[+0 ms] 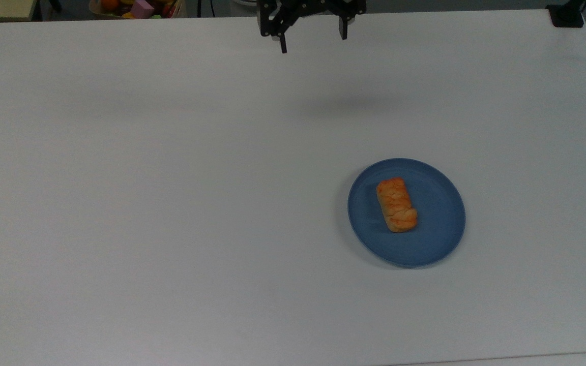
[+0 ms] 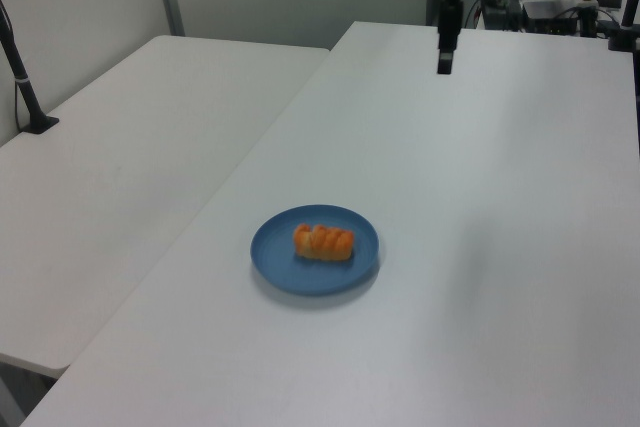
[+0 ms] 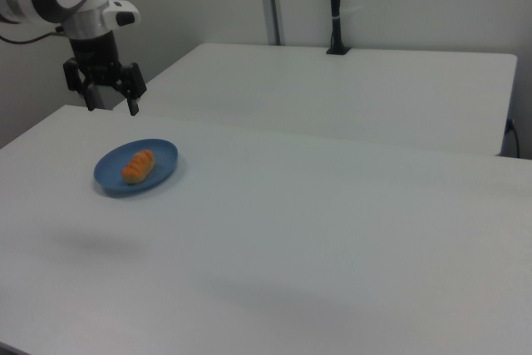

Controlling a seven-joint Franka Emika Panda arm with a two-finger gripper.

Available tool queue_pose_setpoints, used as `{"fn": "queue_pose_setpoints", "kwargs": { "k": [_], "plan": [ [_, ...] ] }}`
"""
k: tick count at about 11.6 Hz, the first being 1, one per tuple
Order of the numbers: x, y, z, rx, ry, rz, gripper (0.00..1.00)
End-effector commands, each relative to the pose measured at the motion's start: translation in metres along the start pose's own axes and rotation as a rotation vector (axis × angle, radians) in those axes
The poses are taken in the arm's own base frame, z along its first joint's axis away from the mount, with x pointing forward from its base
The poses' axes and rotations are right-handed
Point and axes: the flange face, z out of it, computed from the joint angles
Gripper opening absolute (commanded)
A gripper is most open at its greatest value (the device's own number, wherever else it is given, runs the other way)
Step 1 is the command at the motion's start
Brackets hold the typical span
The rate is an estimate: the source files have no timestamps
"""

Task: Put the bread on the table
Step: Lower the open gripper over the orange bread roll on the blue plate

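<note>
Reaching in to start the pickup: bread (image 1: 396, 204) sits on the blue plate (image 1: 440, 229), gripper (image 1: 312, 41) well away from it, fingers (image 1: 283, 42) spread and empty. Next I need to get above the bread and drop down, then set it on the table (image 1: 171, 203).

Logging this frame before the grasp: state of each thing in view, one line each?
bread: lying flat on the plate, untouched, not yet on the table.
blue plate: upright on the table, holding the bread.
gripper: open, empty, raised over the table's far edge in the top view, well apart from the plate.
table: bare white top bearing the plate.
</note>
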Motion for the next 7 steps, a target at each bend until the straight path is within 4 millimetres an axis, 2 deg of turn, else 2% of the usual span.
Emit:
{"fn": "queue_pose_setpoints", "kwargs": {
  "k": [1,2,4,5,7],
  "plan": [
    [0.049,-0.021,0.022,-0.002,0.027,0.022,1.00],
    [0.064,-0.028,0.028,0.001,0.039,0.033,1.00],
    [0.086,-0.034,0.064,0.005,0.039,0.051,1.00],
    [0.094,-0.040,0.085,0.005,0.034,0.044,1.00],
    [0.105,-0.054,0.113,0.010,0.043,0.042,1.00]
  ]
}}
